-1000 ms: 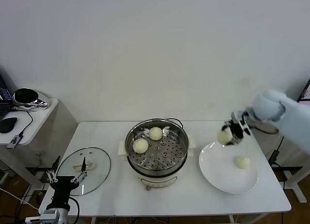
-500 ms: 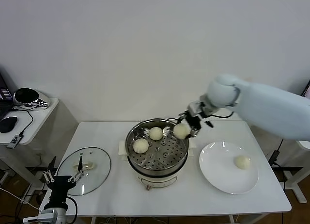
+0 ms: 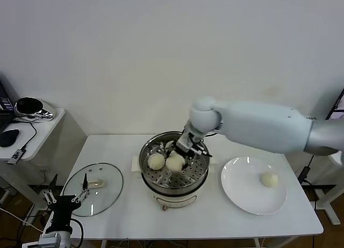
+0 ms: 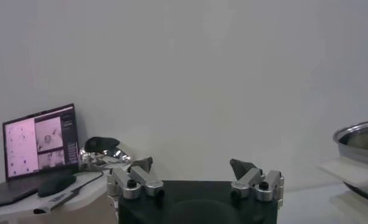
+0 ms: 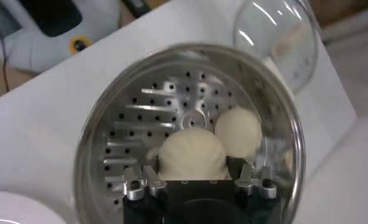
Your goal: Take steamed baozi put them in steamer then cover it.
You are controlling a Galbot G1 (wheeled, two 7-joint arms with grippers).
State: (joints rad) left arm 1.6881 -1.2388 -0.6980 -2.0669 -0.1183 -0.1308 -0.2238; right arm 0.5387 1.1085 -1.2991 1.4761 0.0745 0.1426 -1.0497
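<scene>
Left gripper [image 3: 65, 197]: parked above table height, off the near left corner of the table, well left of the steamer; its fingers [image 4: 141, 164] stand spread apart, holding nothing.
Glass cover [image 3: 94, 188]: lies flat on the table to the left of the steamer, apart from it, cream handle [image 3: 94, 183] up. Likely rigid, breakable and slick; that oblong handle looks the safest place to take hold.
Steamer [image 3: 148, 178]: steel pot with a perforated tray [image 5: 141, 128], mid-table on its white base.
Baozi in the steamer: one bun [image 3: 156, 161] rests on the left part of the tray; another seems to sit toward the back, mostly hidden by the right arm.
Right gripper [image 3: 176, 160]: inside the steamer rim, low over the tray, its fingers closed on a baozi [image 5: 191, 156] just beside the resting bun.
Held baozi, handling: it looks soft and light, easily dented; a gentle squeeze across its widest sides suits it, and it may be a little tacky on release.
White plate [image 3: 236, 197]: to the right of the steamer, carrying the last baozi [image 3: 268, 179], not yet moved.
Task stage: probably the third bun about to be set down, one more and the cover to follow.
</scene>
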